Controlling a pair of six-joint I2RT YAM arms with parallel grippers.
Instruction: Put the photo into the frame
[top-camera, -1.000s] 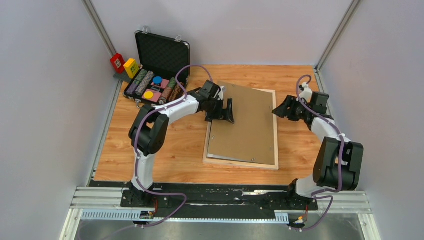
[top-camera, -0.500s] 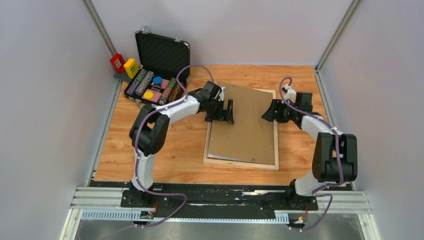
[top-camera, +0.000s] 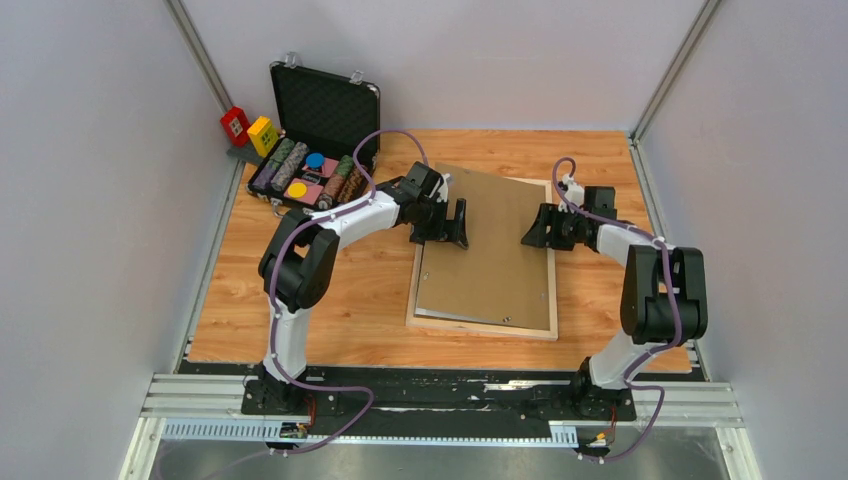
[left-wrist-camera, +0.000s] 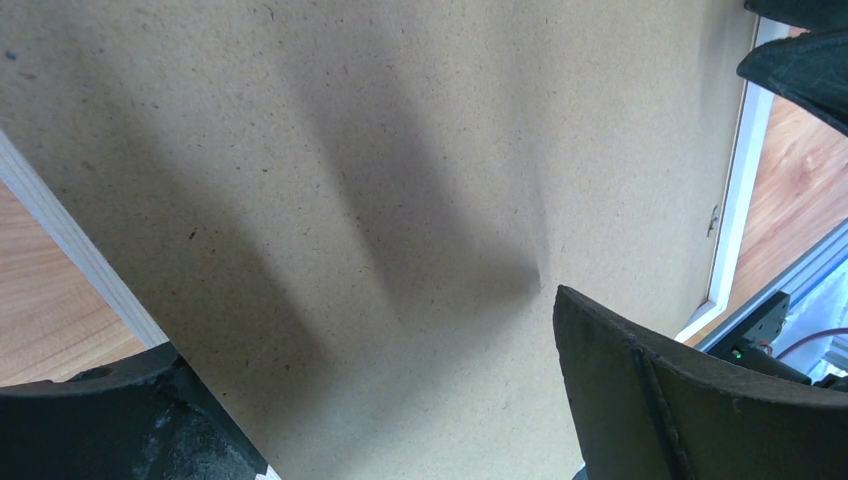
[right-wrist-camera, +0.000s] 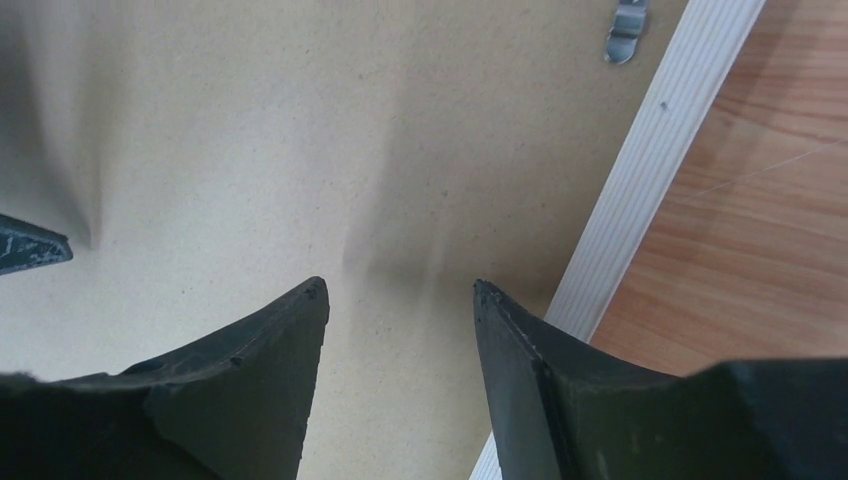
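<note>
An aluminium rail (top-camera: 440, 408) runs along the near edge, with both arm bases bolted beside it. Past it lies the wood-grain worktop (top-camera: 330, 310). At its middle the frame (top-camera: 480, 328) lies flat, back side up, a pale wooden rectangle. A brown backing board (top-camera: 495, 250) rests on it, turned slightly askew so that its far left corner sticks out past the frame's far edge. The photo does not show in any view. A small metal clip (right-wrist-camera: 625, 30) sits on the board just inside the frame's right rail.

The left gripper (top-camera: 450, 228) hangs over the board's left side. Its jaws are spread as wide as they go and hold nothing. In the wrist view one fingertip (left-wrist-camera: 600, 330) meets its own shadow on the board, so it appears to touch. The right gripper (top-camera: 535, 230) is over the board's right side, just inside the frame rail. Its jaws are partly open with only bare board between them. The tips are close to the surface, but contact cannot be told.

In the far left corner an open black case (top-camera: 325, 105) holds striped rolls and coloured discs. A red box (top-camera: 235, 124) and a yellow box (top-camera: 262, 133) stand beside it, their markings too small to read.
</note>
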